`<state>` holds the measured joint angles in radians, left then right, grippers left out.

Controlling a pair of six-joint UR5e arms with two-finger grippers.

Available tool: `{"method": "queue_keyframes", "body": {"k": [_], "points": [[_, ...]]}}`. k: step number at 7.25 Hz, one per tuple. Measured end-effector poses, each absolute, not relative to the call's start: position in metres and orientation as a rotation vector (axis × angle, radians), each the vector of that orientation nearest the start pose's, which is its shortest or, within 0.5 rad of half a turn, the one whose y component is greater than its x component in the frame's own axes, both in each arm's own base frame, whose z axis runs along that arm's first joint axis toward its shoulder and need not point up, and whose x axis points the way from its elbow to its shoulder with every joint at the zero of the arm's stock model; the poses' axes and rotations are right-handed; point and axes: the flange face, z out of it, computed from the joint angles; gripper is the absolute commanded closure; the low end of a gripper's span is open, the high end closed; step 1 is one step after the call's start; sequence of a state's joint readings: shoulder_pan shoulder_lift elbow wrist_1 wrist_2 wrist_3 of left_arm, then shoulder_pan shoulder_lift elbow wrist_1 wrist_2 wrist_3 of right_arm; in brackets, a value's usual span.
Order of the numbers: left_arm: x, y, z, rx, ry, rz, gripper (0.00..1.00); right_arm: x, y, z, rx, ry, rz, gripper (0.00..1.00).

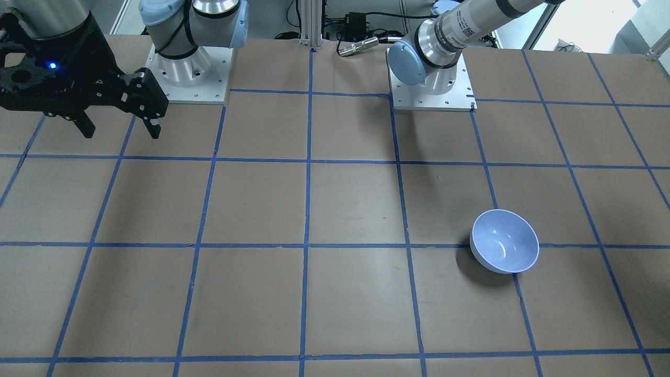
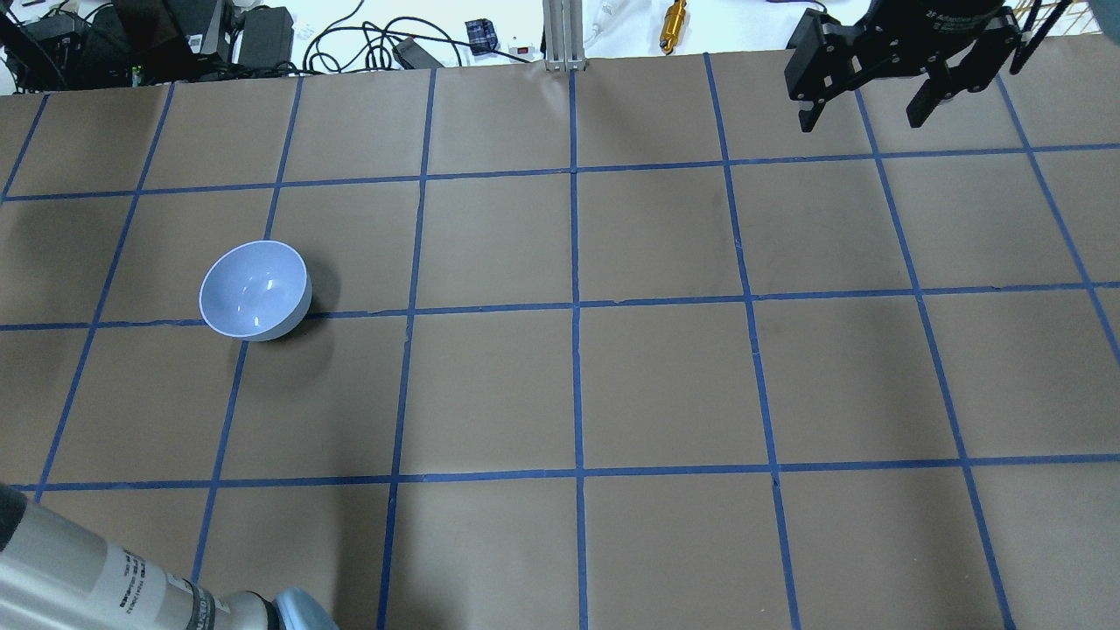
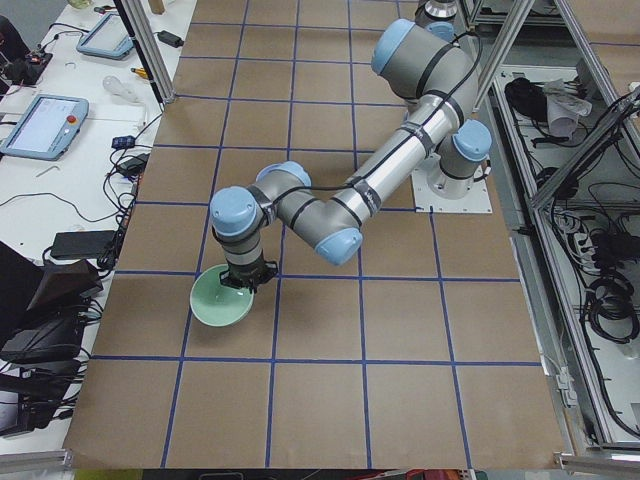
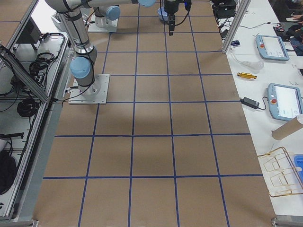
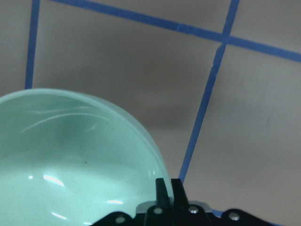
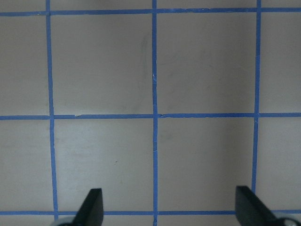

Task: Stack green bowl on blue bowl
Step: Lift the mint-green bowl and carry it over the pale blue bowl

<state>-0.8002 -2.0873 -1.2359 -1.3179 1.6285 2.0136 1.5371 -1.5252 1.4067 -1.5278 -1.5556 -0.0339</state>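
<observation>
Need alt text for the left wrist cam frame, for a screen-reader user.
The left pincer, nearly shut, pinches the rim of the green bowl, which fills the lower left of the view. Beyond it lies the brown table, crossed by blue tape lines.

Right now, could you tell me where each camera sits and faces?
Front-facing: across table, facing robot; right gripper, blue bowl.
Overhead: behind robot, looking down; shares both.
Left side: table's end; left arm over green bowl.
Right side: opposite end; right arm near.
Left wrist: down on left gripper gripping green bowl.
Right wrist: down on table; fingertips.
</observation>
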Motion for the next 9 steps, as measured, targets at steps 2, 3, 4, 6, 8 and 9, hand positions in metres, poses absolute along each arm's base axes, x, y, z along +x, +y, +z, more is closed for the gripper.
{"method": "queue_keyframes", "body": {"k": [2,3,4,6,8,9], "points": [[0.319,-0.575,0.394,1.639,2.604,0.061,1.00,0.117,-0.520,0.542,-0.001,3.127,-0.119,0.00],[0.277,-0.561,0.398,1.566,2.661,0.055,1.00,0.117,-0.520,0.542,-0.001,3.127,-0.120,0.00],[0.236,-0.546,0.400,1.494,2.712,0.050,1.00,0.117,-0.520,0.542,-0.001,3.127,-0.120,0.00],[0.150,-0.523,0.393,1.350,2.810,0.055,1.00,0.117,-0.520,0.542,0.000,3.127,-0.120,0.00],[0.071,-0.516,0.373,1.232,2.861,0.049,1.00,0.117,-0.520,0.542,0.001,3.126,-0.120,0.00],[0.047,-0.516,0.357,1.196,2.868,0.037,1.00,0.117,-0.520,0.542,0.001,3.127,-0.120,0.00]]}}
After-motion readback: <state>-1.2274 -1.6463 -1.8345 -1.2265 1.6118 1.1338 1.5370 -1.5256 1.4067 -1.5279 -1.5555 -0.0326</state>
